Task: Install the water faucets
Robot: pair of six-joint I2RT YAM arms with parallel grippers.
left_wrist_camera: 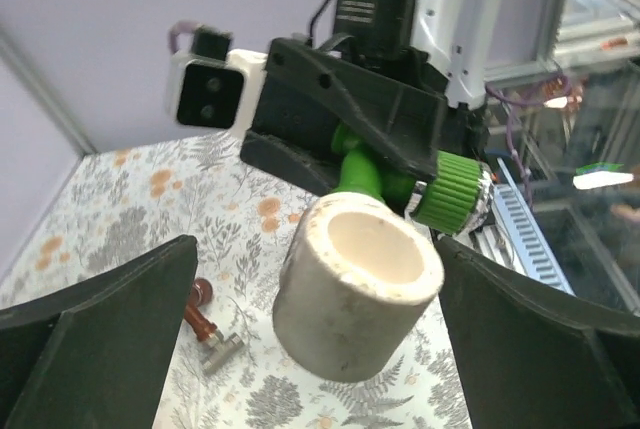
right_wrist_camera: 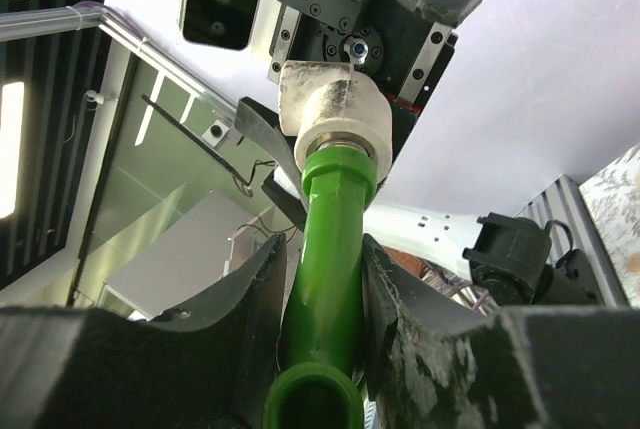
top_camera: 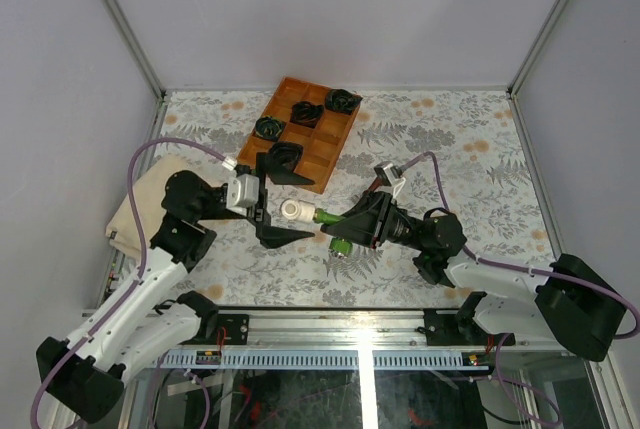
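My right gripper [top_camera: 335, 224] is shut on the bright green faucet [top_camera: 330, 218], held above the table; in the right wrist view its fingers [right_wrist_camera: 255, 299] clamp the green body [right_wrist_camera: 335, 239]. The small white piece [right_wrist_camera: 335, 114] sits on the faucet's far end. My left gripper [top_camera: 277, 221] is open, with the white piece [left_wrist_camera: 355, 294] between its wide-apart fingers [left_wrist_camera: 110, 329], touching neither. The green knob [left_wrist_camera: 450, 192] shows behind it. The dark red-brown faucet [left_wrist_camera: 205, 327] lies on the table below, with its silvery end to the front left.
A wooden tray [top_camera: 330, 154] at the back holds several black-and-green coiled bundles [top_camera: 283, 157]. A beige cloth [top_camera: 125, 214] lies at the table's left edge. Grey walls close in the sides and back.
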